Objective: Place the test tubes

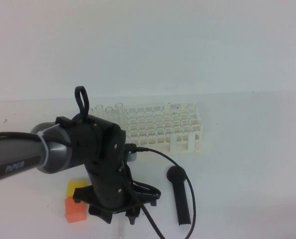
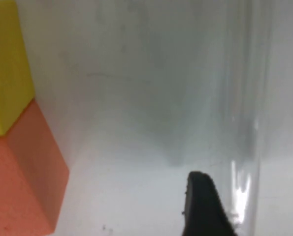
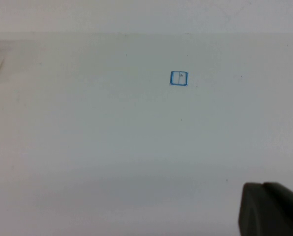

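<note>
Reaching down at the table's front, our left gripper (image 2: 250, 211) is open, a finger on each side of the clear test tube (image 2: 244, 137) lying flat near the orange block (image 2: 23, 177). We should squeeze softly, lift straight up, then go to the white rack (image 1: 162, 127). Our right gripper (image 3: 272, 211) hangs over bare table; we cannot tell if it is open.

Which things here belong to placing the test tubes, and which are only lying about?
For the job: tube between the open jaws of the left gripper, low beside the blocks; rack; right gripper, idle over the table.
Lying about: yellow block; orange block; black tool; blue mark.
</note>
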{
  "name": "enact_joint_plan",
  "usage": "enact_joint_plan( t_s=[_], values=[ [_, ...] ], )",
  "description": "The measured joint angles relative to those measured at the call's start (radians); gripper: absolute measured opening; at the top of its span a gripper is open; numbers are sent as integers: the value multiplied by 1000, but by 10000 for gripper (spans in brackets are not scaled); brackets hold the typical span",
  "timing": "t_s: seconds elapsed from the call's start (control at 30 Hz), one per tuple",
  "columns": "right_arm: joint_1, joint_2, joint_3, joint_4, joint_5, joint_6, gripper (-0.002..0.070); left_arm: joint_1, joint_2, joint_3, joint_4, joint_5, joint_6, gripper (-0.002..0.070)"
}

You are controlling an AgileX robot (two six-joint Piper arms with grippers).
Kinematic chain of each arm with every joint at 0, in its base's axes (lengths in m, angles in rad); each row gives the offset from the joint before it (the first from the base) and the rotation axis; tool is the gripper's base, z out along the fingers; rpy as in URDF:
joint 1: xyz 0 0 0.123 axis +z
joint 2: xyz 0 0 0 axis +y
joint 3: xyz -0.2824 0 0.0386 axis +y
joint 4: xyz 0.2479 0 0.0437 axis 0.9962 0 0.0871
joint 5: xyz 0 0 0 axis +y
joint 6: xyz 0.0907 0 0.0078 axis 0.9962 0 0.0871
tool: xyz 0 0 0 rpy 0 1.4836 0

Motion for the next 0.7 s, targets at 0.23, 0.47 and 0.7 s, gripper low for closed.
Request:
enact_joint_plan(
  t_s=[0.23,0.47,0.7],
  values=[
    [0,0,0,0,0,0,-1,0,69,-8,0,15,10,379],
    [0,0,0,0,0,0,-1,0,93,-12,18,44,27,158],
    [0,0,0,0,0,0,-1,0,78,-12,3,59,63,113]
  ],
)
